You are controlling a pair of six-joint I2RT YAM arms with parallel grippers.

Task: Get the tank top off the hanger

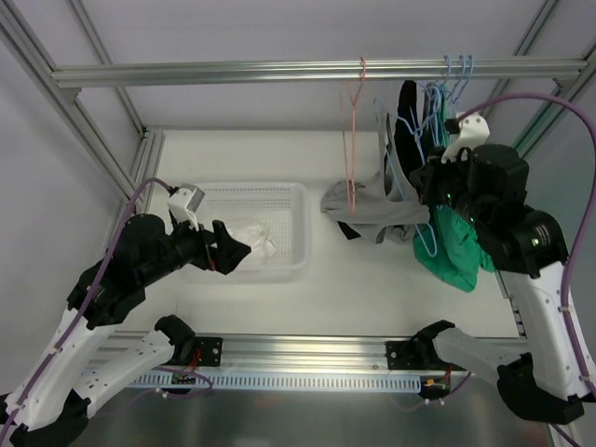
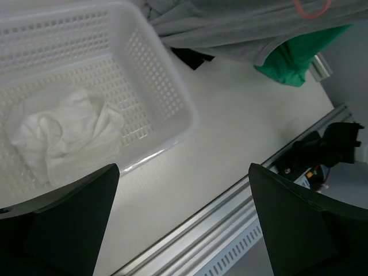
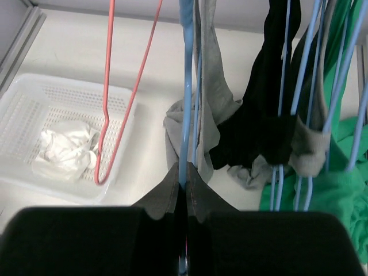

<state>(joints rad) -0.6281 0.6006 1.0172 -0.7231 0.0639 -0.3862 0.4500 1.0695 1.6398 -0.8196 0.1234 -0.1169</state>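
Note:
A grey tank top (image 1: 372, 203) hangs on a blue wire hanger (image 1: 385, 140) from the top rail, its lower part draped onto the table. In the right wrist view the grey tank top (image 3: 215, 98) hangs along the blue hanger (image 3: 185, 86). My right gripper (image 3: 185, 175) is shut on that hanger's wire, and it also shows in the top view (image 1: 433, 179). My left gripper (image 1: 233, 247) is open and empty over the basket, well left of the tank top (image 2: 230, 29). Its jaws stand wide apart in the left wrist view (image 2: 181, 172).
A white basket (image 1: 289, 191) holds a crumpled white cloth (image 1: 253, 237). A bare red hanger (image 1: 352, 140) hangs left of the blue one. Black (image 1: 407, 121) and green (image 1: 456, 247) garments hang on more blue hangers at the right. The frame rail (image 1: 307, 70) crosses the back.

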